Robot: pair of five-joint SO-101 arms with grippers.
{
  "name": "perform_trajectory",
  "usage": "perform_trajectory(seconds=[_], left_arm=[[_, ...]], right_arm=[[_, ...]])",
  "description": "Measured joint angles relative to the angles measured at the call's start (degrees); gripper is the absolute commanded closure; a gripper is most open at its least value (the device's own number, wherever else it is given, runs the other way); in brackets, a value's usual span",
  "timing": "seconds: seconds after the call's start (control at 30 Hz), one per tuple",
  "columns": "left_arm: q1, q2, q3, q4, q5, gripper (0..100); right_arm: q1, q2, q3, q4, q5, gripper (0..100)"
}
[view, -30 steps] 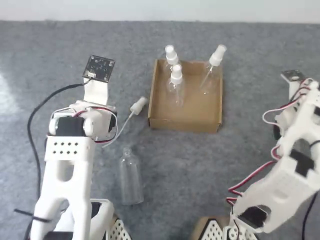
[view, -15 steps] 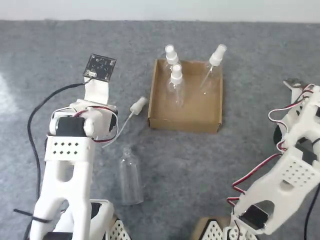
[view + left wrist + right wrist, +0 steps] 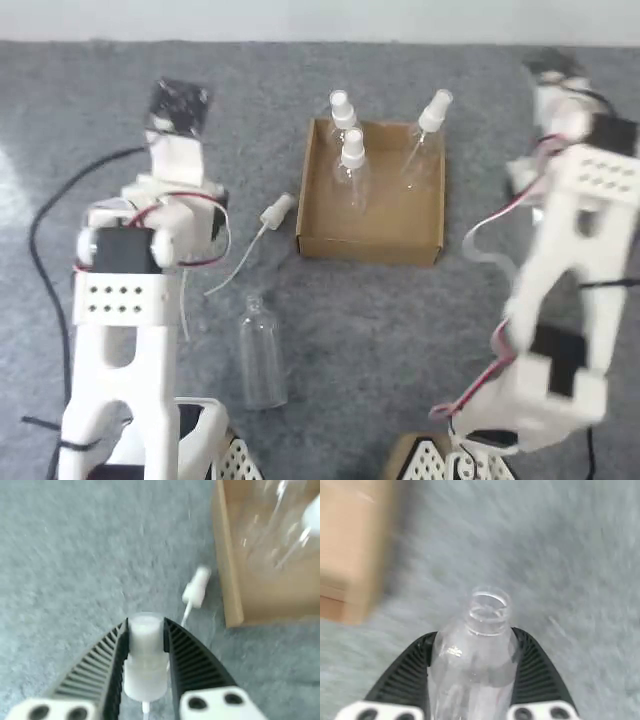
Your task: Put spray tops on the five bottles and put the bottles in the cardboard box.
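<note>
Holding one half of a pair in each arm, we read this as the set-up for a capping step. Our left gripper [image 3: 145, 625] is closed around a white spray top [image 3: 145, 667]. The top's head sits toward the fingertips and a thin tube runs back toward the palm, so we judge it must be turned before the tube can meet a neck. Our right gripper [image 3: 474, 636] is clamped on the shoulders of a clear bottle [image 3: 480, 655], whose open mouth stands uncovered past the fingertips, probably so a top can go on unhindered.

The bottle is see-through with bright glints, a ringed neck and no cap; the top is plain, smooth and white.

On the grey carpet [image 3: 400, 320] the cardboard box [image 3: 368, 247] holds three capped bottles [image 3: 352, 175] — two near its left wall, one leaning at the far right corner. A second spray top [image 3: 277, 212] lies just beside the box's left wall. A bare bottle [image 3: 262, 350] lies on its side nearer the arm bases, well apart from the box. By our count, three are done and two are left.
</note>
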Motion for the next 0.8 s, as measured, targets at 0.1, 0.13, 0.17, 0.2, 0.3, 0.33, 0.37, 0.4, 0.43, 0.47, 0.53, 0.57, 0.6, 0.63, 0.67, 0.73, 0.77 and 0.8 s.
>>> perform_trajectory(seconds=[0.1, 0.13, 0.17, 0.2, 0.3, 0.33, 0.37, 0.4, 0.43, 0.47, 0.53, 0.57, 0.6, 0.63, 0.67, 0.73, 0.77, 0.8], left_arm=[[-1.7, 0.0, -8.0, 2.2, 4.2, 99], [-1.9, -0.1, -10.5, 2.7, 5.7, 99], [-2.0, -0.2, -12.8, 3.3, 7.2, 99], [-2.0, -0.2, -15.2, 4.0, 8.5, 99], [-1.8, -0.2, -20.7, 5.8, 12.3, 99], [-1.8, -0.2, -22.2, 6.2, 13.9, 99], [-1.8, -0.2, -23.6, 6.7, 15.7, 99], [-1.9, -0.3, -24.6, 6.9, 17.3, 99], [-2.0, -0.6, -25.5, 7.2, 18.8, 99], [-2.0, -1.3, -25.8, 7.3, 20.1, 99], [-1.8, -3.7, -25.8, 7.3, 22.2, 99], [-1.8, -5.4, -25.8, 7.3, 23.0, 99], [-1.7, -7.3, -25.8, 7.3, 23.6, 99], [-1.3, -9.3, -25.1, 6.6, 23.9, 99], [-0.4, -11.5, -24.3, 5.7, 24.1, 99], [1.6, -15.4, -21.5, 4.0, 24.2, 99], [2.8, -16.5, -20.0, 3.1, 24.2, 99], [3.9, -17.2, -18.4, 1.8, 24.3, 99]], right_arm=[[-9.6, -11.3, 11.2, -5.2, -5.4, 99.3], [-12.7, -15.1, 15.7, -7.6, -6.7, 99.3], [-15.7, -19.3, 20.5, -10.3, -7.7, 99.3], [-19.1, -23.6, 25.6, -13.2, -8.6, 99.4], [-29.7, -36.0, 40.4, -22.5, -10.9, 99.4], [-33.0, -39.6, 44.8, -25.3, -11.5, 99.4], [-36.2, -43.0, 48.8, -27.9, -12.2, 99.4], [-39.3, -45.5, 52.4, -30.1, -12.7, 99.4], [-42.2, -47.3, 55.0, -31.8, -13.0, 99.4], [-44.9, -48.4, 57.1, -33.1, -13.2, 99.4], [-48.9, -49.3, 59.3, -34.8, -13.4, 99.3], [-50.1, -49.4, 60.0, -35.9, -13.5, 99.3], [-51.1, -49.7, 60.8, -36.9, -13.5, 99.3], [-51.7, -49.7, 61.5, -38.0, -13.5, 99.3], [-52.2, -49.8, 62.4, -39.2, -13.5, 99.3], [-53.5, -50.0, 64.7, -41.7, -13.5, 99.3], [-54.2, -50.2, 66.2, -42.8, -13.5, 99.3], [-55.0, -50.4, 67.8, -44.0, -13.5, 99.3]])
